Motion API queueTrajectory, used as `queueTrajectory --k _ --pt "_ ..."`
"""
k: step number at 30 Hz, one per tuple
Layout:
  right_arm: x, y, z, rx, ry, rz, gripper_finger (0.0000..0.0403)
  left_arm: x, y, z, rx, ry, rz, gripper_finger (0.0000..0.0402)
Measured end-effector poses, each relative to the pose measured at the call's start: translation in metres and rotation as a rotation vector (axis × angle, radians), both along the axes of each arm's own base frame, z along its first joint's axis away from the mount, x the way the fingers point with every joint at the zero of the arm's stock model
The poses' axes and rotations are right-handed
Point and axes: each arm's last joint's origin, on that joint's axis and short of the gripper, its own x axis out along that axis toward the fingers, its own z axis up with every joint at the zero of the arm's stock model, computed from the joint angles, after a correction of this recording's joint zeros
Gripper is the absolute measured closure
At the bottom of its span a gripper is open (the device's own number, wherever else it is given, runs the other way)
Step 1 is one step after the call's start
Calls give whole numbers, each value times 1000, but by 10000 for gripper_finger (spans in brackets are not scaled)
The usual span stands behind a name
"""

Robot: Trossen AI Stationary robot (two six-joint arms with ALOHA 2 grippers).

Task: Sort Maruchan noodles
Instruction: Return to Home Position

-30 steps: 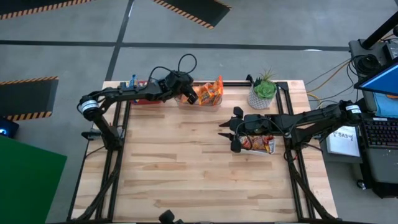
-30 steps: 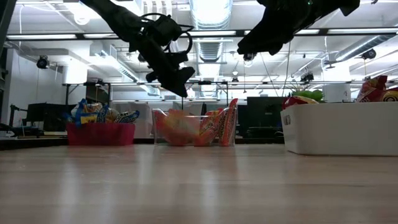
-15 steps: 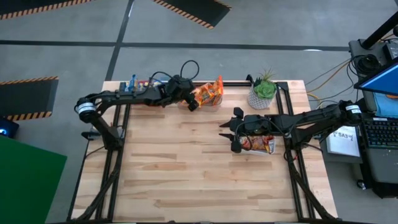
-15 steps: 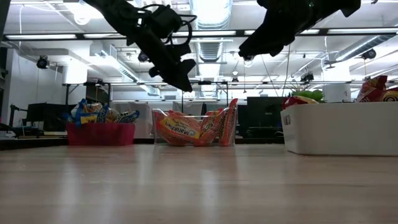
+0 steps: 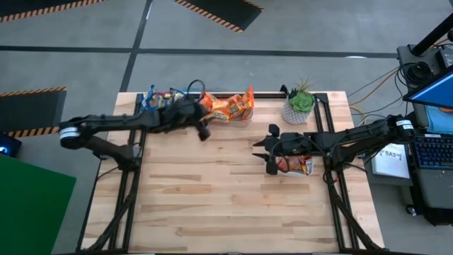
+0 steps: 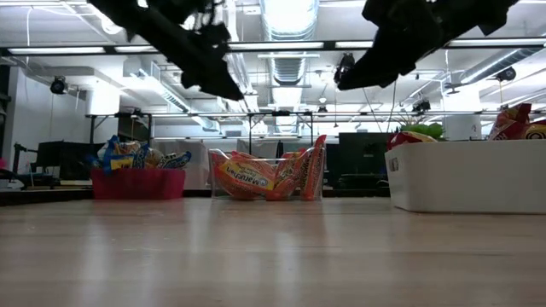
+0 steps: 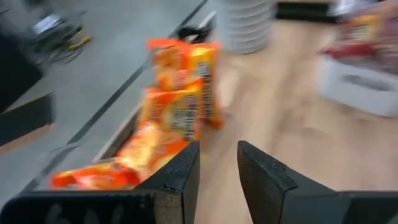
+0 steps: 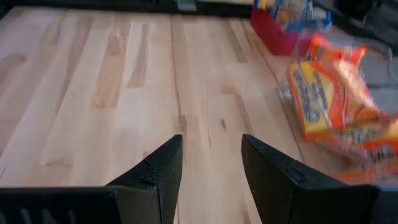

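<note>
Orange Maruchan packets stand and lie in a clear bin at the table's far edge, also seen in the low view and the left wrist view. Blue-marked packets fill a red bin to its left. Red-marked packets lie in a white bin on the right. My left gripper hangs open and empty above the table, just near of the clear bin. My right gripper is open and empty in the air, left of the white bin.
A potted green plant stands at the far right, behind the white bin. Bare wooden table spreads across the middle and near side. A black rail runs along the far edge behind the bins.
My left gripper has drawn back from above the clear bin toward the near edge and slightly left. An orange packet that was blurred inside the clear bin a second ago now lies still there. My right gripper has barely shifted.
</note>
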Motion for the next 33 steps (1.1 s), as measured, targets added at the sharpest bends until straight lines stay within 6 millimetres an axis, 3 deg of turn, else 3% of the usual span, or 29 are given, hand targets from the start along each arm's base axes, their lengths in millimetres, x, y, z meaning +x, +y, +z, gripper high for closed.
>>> queueTrajectory --k 6,11,20,33 --pt "-11 -1 -1 -15 -61 17 250 -40 -34 -5 24 -136 -125 311" --pt "-25 -2 1 -17 -111 19 250 -70 -49 -7 21 -245 -159 311" --pt "-52 -3 5 -10 -264 44 250 -106 -55 -11 18 -362 -151 311" --pt "-90 -5 -1 -6 -433 76 250 -137 -60 -30 72 -414 -170 311"
